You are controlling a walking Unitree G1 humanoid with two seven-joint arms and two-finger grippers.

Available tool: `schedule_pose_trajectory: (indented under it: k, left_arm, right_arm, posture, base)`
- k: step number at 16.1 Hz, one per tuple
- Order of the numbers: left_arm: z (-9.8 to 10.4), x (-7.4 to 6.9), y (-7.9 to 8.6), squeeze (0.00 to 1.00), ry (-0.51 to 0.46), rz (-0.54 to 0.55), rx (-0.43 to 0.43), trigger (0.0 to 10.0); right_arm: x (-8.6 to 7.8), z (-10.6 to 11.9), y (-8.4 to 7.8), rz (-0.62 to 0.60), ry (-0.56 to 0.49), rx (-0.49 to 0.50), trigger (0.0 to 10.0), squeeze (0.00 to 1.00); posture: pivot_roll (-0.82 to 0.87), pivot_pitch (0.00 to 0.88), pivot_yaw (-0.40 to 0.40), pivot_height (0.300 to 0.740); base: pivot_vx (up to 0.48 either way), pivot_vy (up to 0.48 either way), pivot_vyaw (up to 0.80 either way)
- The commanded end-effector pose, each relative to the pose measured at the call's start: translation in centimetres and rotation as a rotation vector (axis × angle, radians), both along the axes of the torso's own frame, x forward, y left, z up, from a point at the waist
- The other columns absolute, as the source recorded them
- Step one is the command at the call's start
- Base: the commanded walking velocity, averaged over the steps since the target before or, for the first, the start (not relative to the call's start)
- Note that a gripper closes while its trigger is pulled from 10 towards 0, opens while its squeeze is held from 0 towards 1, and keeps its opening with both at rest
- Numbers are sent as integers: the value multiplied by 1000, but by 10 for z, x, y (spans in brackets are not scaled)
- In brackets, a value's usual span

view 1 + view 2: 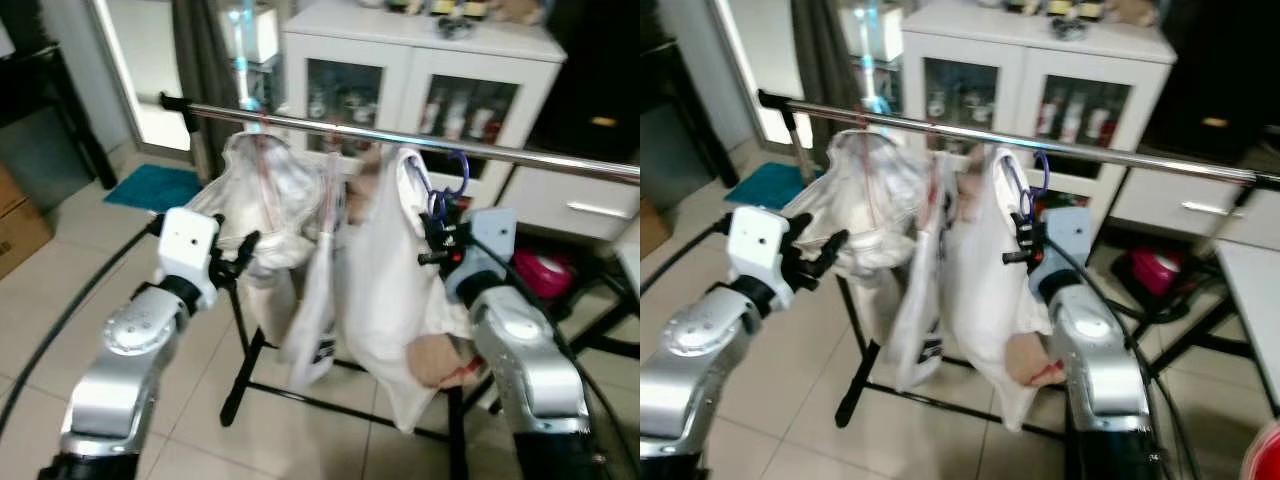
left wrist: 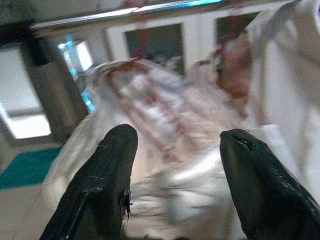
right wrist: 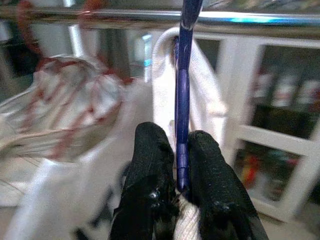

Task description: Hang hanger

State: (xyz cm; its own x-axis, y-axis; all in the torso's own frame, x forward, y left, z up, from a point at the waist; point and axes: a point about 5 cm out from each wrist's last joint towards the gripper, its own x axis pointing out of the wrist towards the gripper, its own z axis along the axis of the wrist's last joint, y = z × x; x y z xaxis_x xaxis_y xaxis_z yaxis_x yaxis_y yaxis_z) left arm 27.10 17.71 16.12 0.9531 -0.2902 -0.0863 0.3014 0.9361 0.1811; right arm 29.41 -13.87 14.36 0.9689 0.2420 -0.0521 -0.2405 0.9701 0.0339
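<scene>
Right pincer [image 1: 437, 243] just below the rail [image 1: 400, 137], fingers [image 3: 150, 165] clamped on the blue hanger [image 1: 452, 180] low on its stem. Gripping the stem keeps the hook upright and free to catch. The hook sits level with the rail or a touch under it; cannot tell if it is already over the bar. A white garment [image 1: 385, 290] is draped on the hanger and drops well below the rail, to the left of the right arm, so its weight pulls straight down and steadies the hanger.

Left pincer [image 1: 232, 262] below the rail toward its left end, fingers [image 2: 107, 170] spread wide, holding nothing. It points into the pale bunched clothes [image 1: 265, 205] already hung there, likely ready to push them aside and make room.

A thin white item [image 1: 318, 300] hangs from the rail between that bundle and the garment, so the slot for the hook is tight.

Rack base [image 1: 250, 370] stands on tile floor [image 1: 60, 300] under the rail. Behind the rail a white cabinet [image 1: 420, 70] with glass doors. Teal mat [image 1: 155, 187] behind the rail's left end.

Judgement: hanging step in hand, near done; hook needs seating over the bar before release.
</scene>
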Motion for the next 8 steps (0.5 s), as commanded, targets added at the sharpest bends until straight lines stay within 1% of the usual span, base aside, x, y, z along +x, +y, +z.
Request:
schedule_pose_trajectory:
  k: [1, 3, 4, 6, 8]
  left_arm:
    - [3, 1, -5, 0, -14, -24, 1, 10000]
    - [5, -4, -14, 0, 8, -143, -4, 10000]
    - [8, -6, -17, 0, 0, -198, 1, 10000]
    - [13, -10, -18, 0, -11, -260, 2, 10000]
    - [19, -16, -18, 0, -12, -344, 17, 10000]
  right_arm:
    - [3, 11, 1, 17, -31, -11, 10000, 0]
    - [13, 14, -4, -24, -33, -58, 10000, 0]
    - [20, 12, -8, -49, -16, -79, 10000, 0]
    - [30, 10, -13, -72, 13, -102, 10000, 0]
    - [48, 12, -21, -108, 50, -112, 10000, 0]
  posture:
    - [4, 0, -5, 740]
    - [4, 0, -7, 740]
    - [7, 0, -10, 740]
    - [7, 0, -10, 740]
    - [19, 0, -16, 740]
  base:
    - [296, 0, 0]
    - [0, 0, 0]
    - [0, 0, 0]
    - [0, 0, 0]
    - [0, 0, 0]
